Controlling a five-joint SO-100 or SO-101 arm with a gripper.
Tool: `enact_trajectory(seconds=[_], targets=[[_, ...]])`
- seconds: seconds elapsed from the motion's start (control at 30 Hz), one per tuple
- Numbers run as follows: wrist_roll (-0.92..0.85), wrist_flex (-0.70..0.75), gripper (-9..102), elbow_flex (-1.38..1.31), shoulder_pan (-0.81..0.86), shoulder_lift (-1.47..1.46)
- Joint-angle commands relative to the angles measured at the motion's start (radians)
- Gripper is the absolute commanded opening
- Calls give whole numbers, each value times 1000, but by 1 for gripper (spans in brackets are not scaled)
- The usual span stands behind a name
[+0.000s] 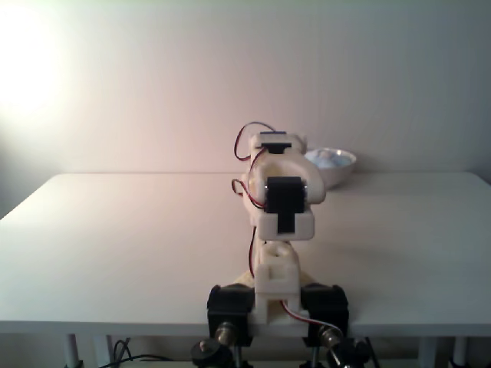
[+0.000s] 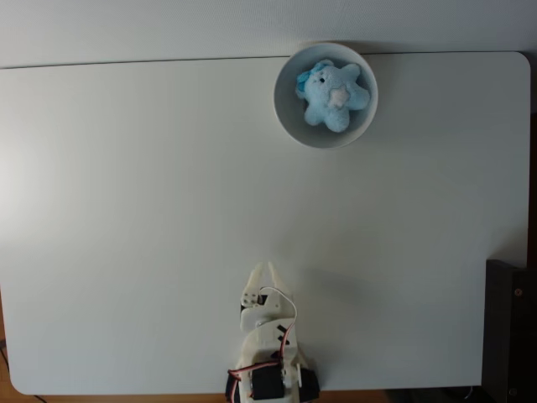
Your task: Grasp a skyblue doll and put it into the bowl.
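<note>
Doll (image 2: 334, 95) sits in bowl (image 2: 287, 117), looks soft & light, we'd pinch its middle; gripper (image 2: 267, 270) well away from bowl, fingers pressed together.

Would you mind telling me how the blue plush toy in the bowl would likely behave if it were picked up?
The skyblue doll looks fuzzy and stuffed, so it would probably squash and feel light. Its stubby limbs likely flop slightly. It nearly fills the bowl, so lifting it might nudge that.

Skyblue doll (image 2: 334, 96), fuzzy w/ stubby bumps, lies inside white bowl (image 2: 287, 113) at table's far edge; pose probably face-up.
</note>
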Motion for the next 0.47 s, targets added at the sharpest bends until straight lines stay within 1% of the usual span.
enact_trajectory(seconds=[0.0, 0.1, 0.2, 0.43], targets=[[-6, 107, 2, 2, -2, 296], [-6, 172, 2, 2, -2, 298], [-6, 207, 2, 2, -2, 298], [-6, 221, 1, 2, -2, 298]])
